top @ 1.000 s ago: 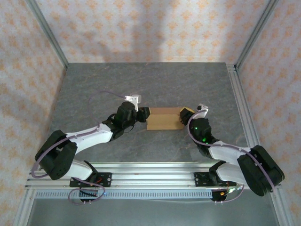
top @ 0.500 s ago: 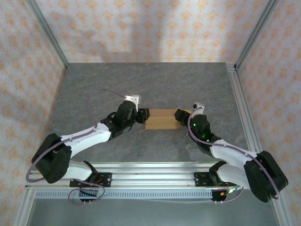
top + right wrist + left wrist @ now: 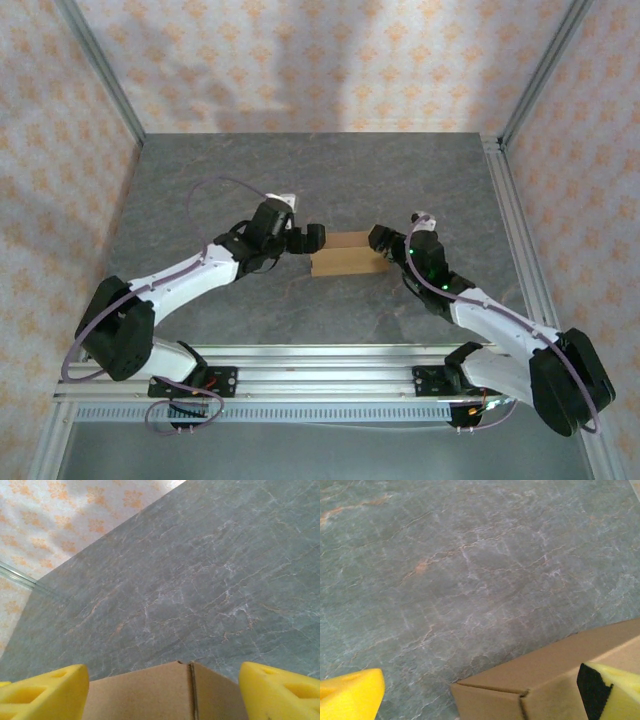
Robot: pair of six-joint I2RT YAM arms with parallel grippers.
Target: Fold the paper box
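Centre of frame: the paper box (image 3: 345, 256) on the worktop (image 3: 330, 180). The left hand (image 3: 312, 238) and right hand (image 3: 380, 240), previously pinching its ends, now stand spread. The ends are released and folding appears nearly complete.

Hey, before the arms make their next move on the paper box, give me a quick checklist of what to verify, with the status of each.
1. Is the left gripper open: ok.
2. Is the right gripper open: ok.
3. Does the paper box lie flat on the table: ok.
4. Is the box between the two grippers, one at each end: ok.
5. Are all flaps tucked in: cannot tell.
6. Are both grippers clear of the cardboard: cannot tell.
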